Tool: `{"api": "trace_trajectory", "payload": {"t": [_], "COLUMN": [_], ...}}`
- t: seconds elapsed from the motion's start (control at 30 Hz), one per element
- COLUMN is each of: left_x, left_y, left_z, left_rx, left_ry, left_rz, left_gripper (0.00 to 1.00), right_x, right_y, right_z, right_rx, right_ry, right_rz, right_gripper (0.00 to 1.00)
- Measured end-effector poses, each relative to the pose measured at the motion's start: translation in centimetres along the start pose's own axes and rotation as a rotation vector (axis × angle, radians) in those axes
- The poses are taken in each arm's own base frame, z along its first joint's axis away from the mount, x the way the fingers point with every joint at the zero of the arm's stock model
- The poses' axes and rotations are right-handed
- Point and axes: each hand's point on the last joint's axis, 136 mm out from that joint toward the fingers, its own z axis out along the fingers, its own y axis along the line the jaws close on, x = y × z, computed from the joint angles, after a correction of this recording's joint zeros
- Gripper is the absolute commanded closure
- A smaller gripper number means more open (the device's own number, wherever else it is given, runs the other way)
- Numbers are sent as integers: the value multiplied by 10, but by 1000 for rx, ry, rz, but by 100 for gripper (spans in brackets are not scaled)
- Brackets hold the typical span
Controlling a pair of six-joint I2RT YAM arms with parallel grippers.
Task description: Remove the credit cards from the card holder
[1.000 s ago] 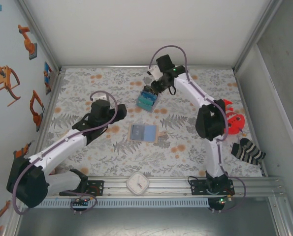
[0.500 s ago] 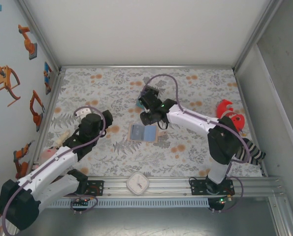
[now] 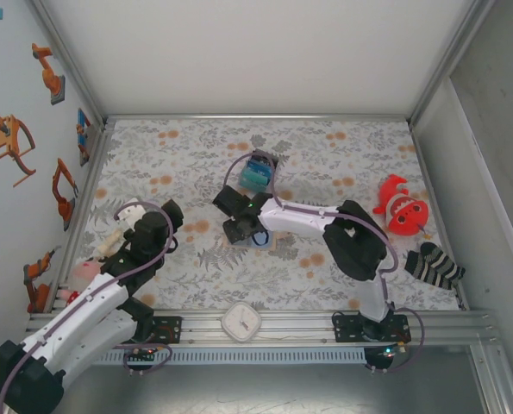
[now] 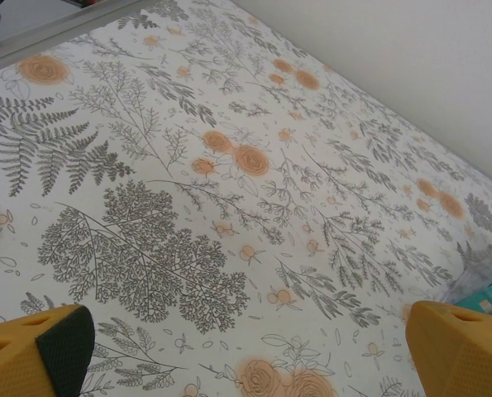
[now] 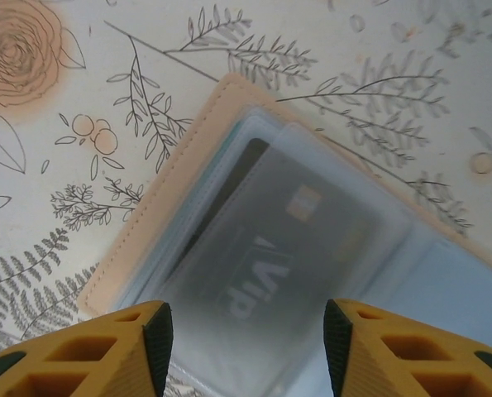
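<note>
The small, flat, tan leather-like folding card holder [image 5: 159,203] lies open near the middle of the floral-printed worktop [image 3: 325,155]. In the right wrist view it sits just under the right tool [image 5: 247,339]. It spreads away from the fingertips toward 12 and 3 o'clock, with one stitched tan corner pointing to 12.

Its inner face is made of cloudy clear sleeves. A dark bluish credit card [image 5: 270,248] with pale "VIP" lettering sits inside one of them, straight ahead of the gap between the fingers.

The right tool's yellow fingers [image 5: 105,351] with black inner pads stand apart, one at 7 o'clock and one at 5 o'clock of that view, with nothing clamped between them. I cannot tell whether they touch the holder.

From overhead, the right arm reaches across to the worktop's centre. Its wrist covers the holder's left part, and the holder's right part shows at 4 o'clock of the wrist.

A thick teal-and-black block [image 3: 257,172] lies at 12 o'clock from the holder, near but apart. A white round clock [image 3: 240,322] sits at 6 o'clock, on the front rail.

The left tool [image 4: 246,356] hangs over bare worktop, well apart from the holder at its 9 o'clock, with its fingers spread wide and empty.
</note>
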Motion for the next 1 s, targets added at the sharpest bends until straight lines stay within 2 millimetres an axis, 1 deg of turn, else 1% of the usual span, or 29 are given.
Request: {"api": "trace_trajectory", "payload": {"t": [0.17, 0.4, 0.53, 0.7, 0.8, 0.93, 1.0], "left_x": [1, 4, 8, 8, 6, 3, 1], "left_y": [4, 5, 7, 6, 3, -3, -7], "left_z": [-1, 0, 2, 2, 2, 1, 1], "left_rx": [-13, -21, -34, -39, -32, -18, -10], "left_ry": [4, 12, 26, 36, 37, 43, 47], "left_rz": [3, 9, 25, 33, 30, 30, 32], "left_gripper": [3, 3, 3, 3, 3, 3, 3], "right_x": [7, 8, 7, 9, 10, 10, 12], "right_y": [3, 9, 11, 10, 8, 4, 1], "right_z": [10, 13, 14, 17, 17, 15, 14], "right_rx": [-5, -36, -48, -45, -39, -30, -24], "right_ry": [29, 37, 35, 30, 18, 3, 1], "right_rz": [2, 6, 7, 9, 9, 6, 9], "right_gripper": [44, 43, 45, 54, 63, 78, 80]}}
